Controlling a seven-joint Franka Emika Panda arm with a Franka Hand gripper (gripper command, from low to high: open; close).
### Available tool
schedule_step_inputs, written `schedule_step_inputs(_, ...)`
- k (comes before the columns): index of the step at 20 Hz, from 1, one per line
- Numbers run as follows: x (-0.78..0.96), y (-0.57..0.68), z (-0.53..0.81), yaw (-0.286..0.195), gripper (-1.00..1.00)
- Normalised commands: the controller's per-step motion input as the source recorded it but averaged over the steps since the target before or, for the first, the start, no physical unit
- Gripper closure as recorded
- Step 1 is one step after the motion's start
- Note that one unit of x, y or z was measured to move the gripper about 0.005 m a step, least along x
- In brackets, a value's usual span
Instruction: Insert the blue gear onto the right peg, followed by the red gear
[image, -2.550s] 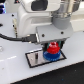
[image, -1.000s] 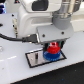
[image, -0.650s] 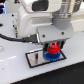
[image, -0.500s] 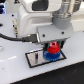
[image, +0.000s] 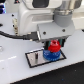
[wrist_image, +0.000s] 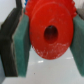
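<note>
In the exterior view the blue gear (image: 50, 54) lies flat on the right side of the dark base plate (image: 35, 59). The red gear (image: 54, 47) sits just above the blue gear, between my fingers; I cannot tell if the two touch. My gripper (image: 54, 46) is shut on the red gear. In the wrist view the red gear (wrist_image: 50, 34) fills the middle, its dark centre hole visible, clamped between two teal finger pads (wrist_image: 24, 44). A dark peg is visible on the left part of the base plate; any peg under the blue gear is hidden.
The base plate lies on a white table (image: 15, 72). A black cable (image: 12, 35) runs in from the exterior view's left to the arm. The arm's white body (image: 42, 12) fills the upper part of the exterior view.
Almost nothing has changed; the gripper stays over the blue gear with the red gear in it, only slightly higher.
</note>
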Motion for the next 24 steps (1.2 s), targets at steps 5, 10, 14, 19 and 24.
schedule_step_inputs(5, 0.14, -0.13, 0.18, 0.000, 1.00)
schedule_step_inputs(10, 0.11, -0.05, 0.09, 0.000, 1.00)
schedule_step_inputs(14, 0.19, -0.06, 0.01, 0.000, 1.00)
schedule_step_inputs(19, 0.03, -0.04, -0.03, 0.000, 1.00)
schedule_step_inputs(24, -0.18, 0.00, 0.17, 0.000, 1.00)
